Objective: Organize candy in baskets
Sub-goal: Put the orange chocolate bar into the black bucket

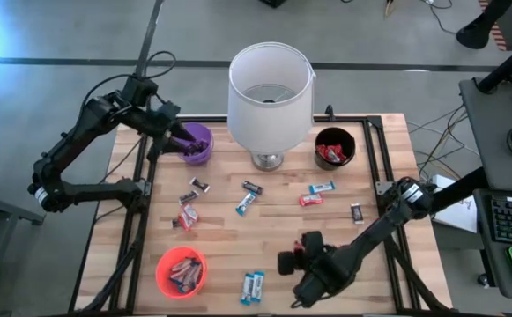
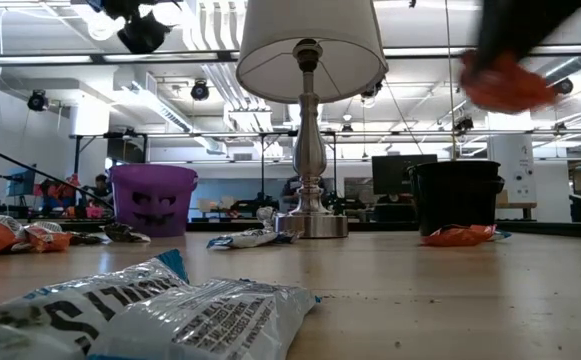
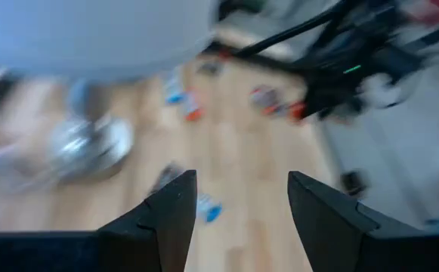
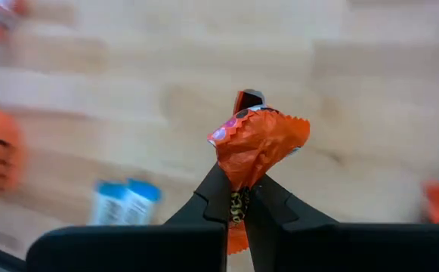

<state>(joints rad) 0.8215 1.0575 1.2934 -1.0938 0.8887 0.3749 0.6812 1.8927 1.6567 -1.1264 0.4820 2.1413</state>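
My right gripper [image 4: 239, 198] is shut on a red-orange wrapped candy [image 4: 258, 142] above the near middle of the table [image 1: 361, 255]. In the low view that candy [image 2: 505, 82] shows blurred, high over the table. My left gripper [image 3: 242, 198] stands open with nothing between its fingers, over the purple basket [image 1: 198, 143] at the far left. The black basket [image 1: 335, 147] at the far right holds red candy. Dark and red candy lies in the orange basket [image 1: 181, 270] at the near left. Loose candy [image 1: 246, 203] lies flat across the table's middle. My right gripper pinches the candy's crumpled wrapper [image 4: 242, 175] between its two fingers, at one end of the bar. Most of the bar sticks out past the fingertips, and a bit of wrapper [image 4: 235, 239] shows farther back between them. The candy is lifted clear of the table.
A white-shaded lamp [image 1: 270, 88] on a metal base [image 1: 268, 160] stands at the far middle between the purple and black baskets. Two blue-and-white bars [image 1: 252, 286] lie at the near edge beside my right gripper. Bare wood lies at the near right.
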